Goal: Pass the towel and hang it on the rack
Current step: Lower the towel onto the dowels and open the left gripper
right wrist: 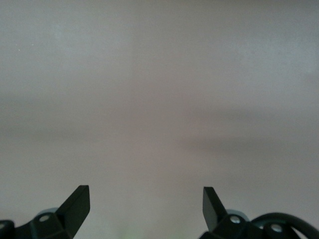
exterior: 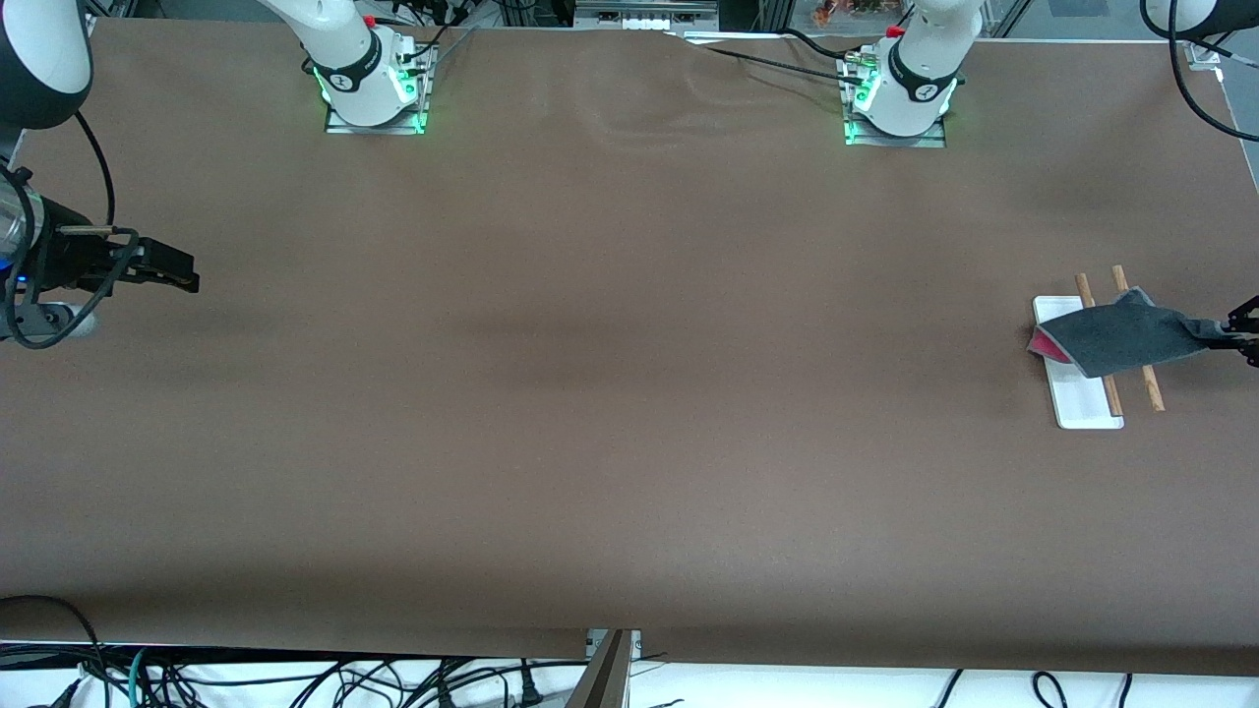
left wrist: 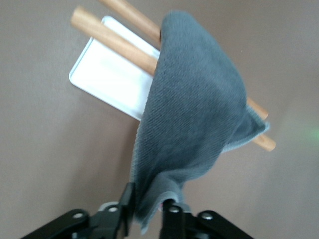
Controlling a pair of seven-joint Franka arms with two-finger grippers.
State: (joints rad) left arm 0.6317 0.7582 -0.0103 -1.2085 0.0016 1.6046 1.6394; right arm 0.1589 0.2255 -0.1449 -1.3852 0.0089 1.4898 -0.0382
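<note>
The rack [exterior: 1085, 401] stands at the left arm's end of the table, with a white base and two wooden rods. The towel [exterior: 1121, 336] lies draped over both rods, grey side up, and a pink corner hangs over the base. My left gripper [exterior: 1237, 329] is opening on the towel's corner beside the rack to let it go. In the left wrist view the towel [left wrist: 199, 114] runs from the rods down into my left gripper [left wrist: 148, 201], with the rack's base [left wrist: 109, 74] under it. My right gripper [exterior: 182, 275] waits open and empty over the right arm's end of the table; it also shows in the right wrist view [right wrist: 146, 196].
The brown table cover [exterior: 610, 393] is bare across the middle. Both arm bases [exterior: 374, 88] stand along the edge farthest from the front camera. Cables hang below the table edge nearest the front camera.
</note>
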